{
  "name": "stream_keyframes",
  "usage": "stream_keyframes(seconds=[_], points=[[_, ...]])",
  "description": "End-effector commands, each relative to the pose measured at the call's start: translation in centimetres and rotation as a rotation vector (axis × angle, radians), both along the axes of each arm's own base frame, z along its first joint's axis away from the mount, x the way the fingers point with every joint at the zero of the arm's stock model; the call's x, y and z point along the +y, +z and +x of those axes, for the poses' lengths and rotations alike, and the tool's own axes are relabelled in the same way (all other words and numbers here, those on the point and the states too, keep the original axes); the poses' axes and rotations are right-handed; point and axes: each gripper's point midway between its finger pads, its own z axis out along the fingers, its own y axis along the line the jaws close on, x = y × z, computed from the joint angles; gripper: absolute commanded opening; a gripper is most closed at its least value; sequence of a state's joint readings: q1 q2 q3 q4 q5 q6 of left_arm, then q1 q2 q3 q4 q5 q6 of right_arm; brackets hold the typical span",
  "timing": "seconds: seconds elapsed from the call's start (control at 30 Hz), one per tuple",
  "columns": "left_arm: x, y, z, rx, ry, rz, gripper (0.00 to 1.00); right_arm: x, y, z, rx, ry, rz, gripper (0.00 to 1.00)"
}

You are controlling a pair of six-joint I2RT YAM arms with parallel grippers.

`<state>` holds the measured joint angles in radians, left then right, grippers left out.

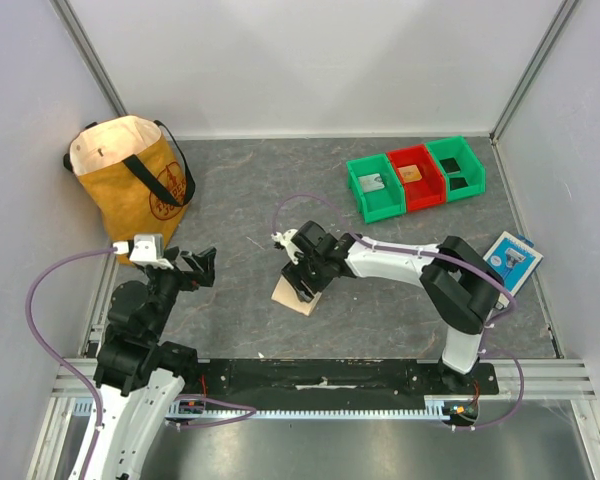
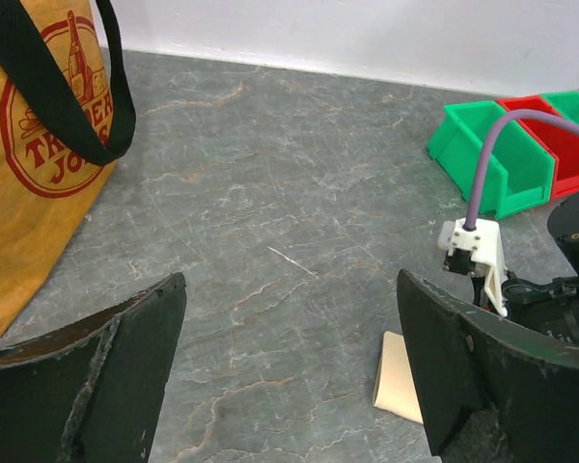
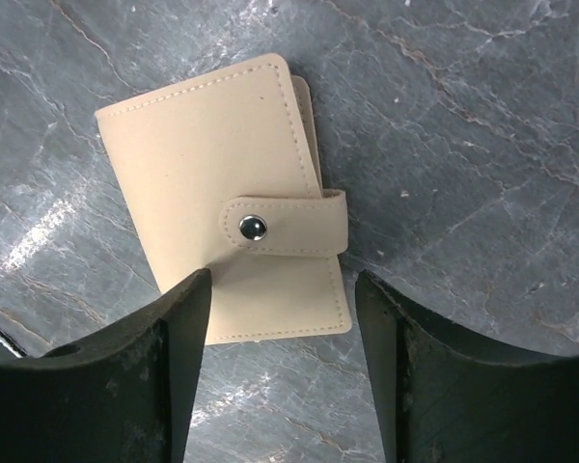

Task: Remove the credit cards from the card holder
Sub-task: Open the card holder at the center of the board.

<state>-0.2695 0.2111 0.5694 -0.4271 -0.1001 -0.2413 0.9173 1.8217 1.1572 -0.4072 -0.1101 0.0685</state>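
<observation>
Right fingers [image 3: 125, 386] straddle the closed card holder [image 3: 212, 174].

A dark grey, marble-veined tabletop [image 1: 240, 190] fills the middle of the top view, closed in by plain white walls [image 1: 310, 60] across the top and down both sides. Slanted aluminium posts [image 1: 90, 55] stand in the upper corners. A ribbed metal rail [image 1: 330, 410] runs along the bottom edge.

The grey marbled desk [image 1: 240, 190] carries a tan tote bag [image 1: 130, 185] far left, the snapped-shut card holder [image 1: 296, 299] mid-front, three bins [image 1: 417, 178] far right, and a blue-and-white packet [image 1: 511, 260] at the right edge.
</observation>
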Motion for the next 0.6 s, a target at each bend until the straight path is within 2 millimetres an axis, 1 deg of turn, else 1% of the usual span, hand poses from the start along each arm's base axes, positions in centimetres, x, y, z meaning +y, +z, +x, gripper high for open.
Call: stream_keyframes(seconds=[0.0, 0.03, 0.1, 0.17, 0.27, 0.4, 0.43, 0.5, 0.57], points=[[-0.5, 0.8, 0.0, 0.005, -0.023, -0.016, 0.95, -0.5, 0.3, -0.5, 0.021, 0.008, 0.016, 0.64], [-0.8, 0.7, 0.0, 0.015, -0.037, -0.027, 0.95, -0.6, 0.2, -1.1, 0.04, 0.007, 0.027, 0.61], [-2.0, 0.5, 0.2, 0.045, -0.088, -0.052, 0.95, -0.4, 0.5, -1.8, 0.062, -0.019, 0.074, 0.52], [-3.7, -0.1, 0.2, 0.102, -0.169, -0.093, 0.95, -0.1, 0.9, -2.3, 0.083, -0.055, 0.126, 0.43], [-5.7, -1.6, 0.3, 0.227, -0.235, -0.188, 0.95, -0.1, 0.9, -2.3, 0.09, -0.161, 0.176, 0.23], [-8.6, -4.5, 0.1, 0.416, -0.326, -0.317, 0.95, 0.0, 1.0, -2.3, 0.101, -0.289, 0.259, 0.03], [-9.1, -5.6, 0.1, 0.473, -0.338, -0.342, 0.95, -0.1, 0.9, -2.2, 0.097, -0.322, 0.278, 0.0], [-10.3, -7.7, 0.1, 0.579, -0.37, -0.388, 0.95, -0.2, 1.2, -2.1, 0.099, -0.392, 0.331, 0.0], [-11.1, -9.8, -0.1, 0.66, -0.38, -0.436, 0.95, -0.3, 1.3, -2.0, 0.101, -0.455, 0.396, 0.0]])
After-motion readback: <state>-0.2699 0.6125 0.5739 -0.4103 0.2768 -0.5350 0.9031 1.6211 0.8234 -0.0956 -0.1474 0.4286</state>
